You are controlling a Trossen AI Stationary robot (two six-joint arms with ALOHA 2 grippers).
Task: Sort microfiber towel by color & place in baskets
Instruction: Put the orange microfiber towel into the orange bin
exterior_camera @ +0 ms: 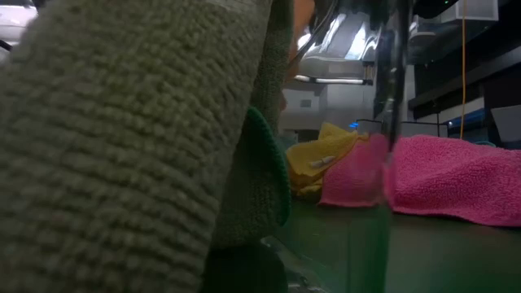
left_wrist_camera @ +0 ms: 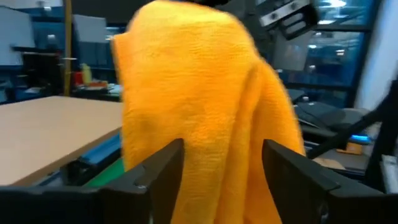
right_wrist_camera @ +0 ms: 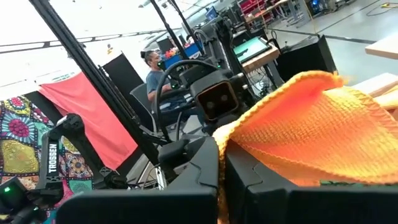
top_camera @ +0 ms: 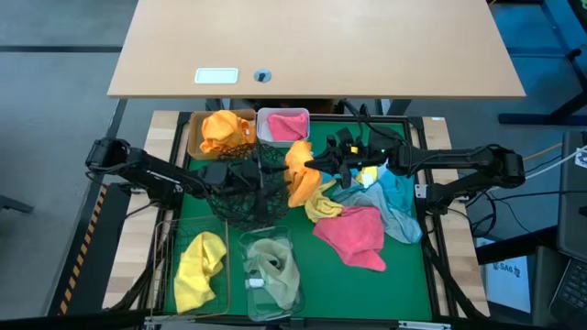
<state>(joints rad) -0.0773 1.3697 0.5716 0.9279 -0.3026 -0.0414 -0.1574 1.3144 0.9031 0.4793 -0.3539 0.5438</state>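
An orange microfiber towel (top_camera: 298, 172) hangs in the air between my two grippers, above the table's middle. My right gripper (right_wrist_camera: 222, 149) is shut on it, coming from the right (top_camera: 318, 165). My left gripper (left_wrist_camera: 224, 149) is open, both fingertips at the left side of the towel's hanging part (left_wrist_camera: 211, 124). The tan box (top_camera: 194, 128) holds another orange towel and the white tub (top_camera: 264, 117) a pink one. A yellow towel lies in the wire basket (top_camera: 165, 266) and an olive one (exterior_camera: 122, 146) in the clear tub (top_camera: 248, 240). My right gripper pinches a raised fold at the orange towel's top (right_wrist_camera: 233, 138) between its two shut fingers, coming level from the table's right side. The cloth drapes slack below and beyond the fingers. My left gripper stands at the left edge of the hanging cloth; I cannot tell whether its fingers (left_wrist_camera: 165, 165) touch it.
The black wire-mesh bowl (top_camera: 240, 206) sits under my left gripper. Loose towels lie on the green mat at the right: pink (top_camera: 353, 234), teal (top_camera: 401, 206) and yellow (top_camera: 321, 207). A wooden table (top_camera: 312, 46) stands beyond the far edge.
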